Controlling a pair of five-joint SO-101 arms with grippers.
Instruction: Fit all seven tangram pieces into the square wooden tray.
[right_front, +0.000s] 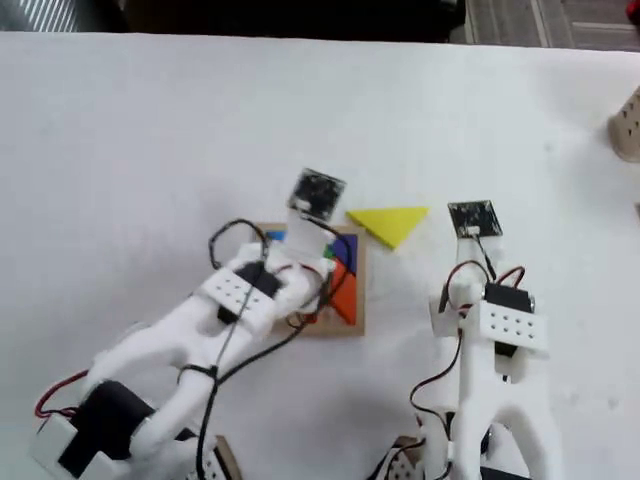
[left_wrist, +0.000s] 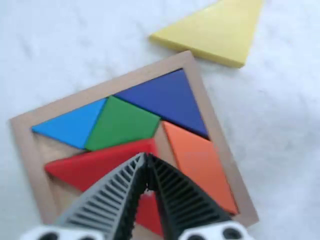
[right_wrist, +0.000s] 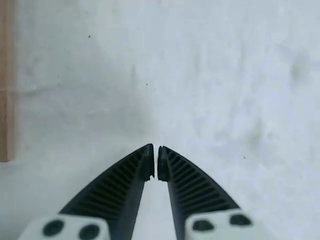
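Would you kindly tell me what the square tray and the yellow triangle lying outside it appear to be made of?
The tray looks like bare wood: pale tan and matte, with a raised rim. The yellow triangle is a thick flat slab with an even, smooth yellow coat. It is probably painted wood, though plastic cannot be ruled out, since no grain shows.

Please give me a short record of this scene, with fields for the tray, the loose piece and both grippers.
wooden tray: holds light blue triangle, green square, dark blue triangle, orange parallelogram, red triangle
outside: yellow triangle, on the table near a tray corner
left gripper: over the red triangle, fingers shut, empty
right gripper: over bare table, fingers shut, empty
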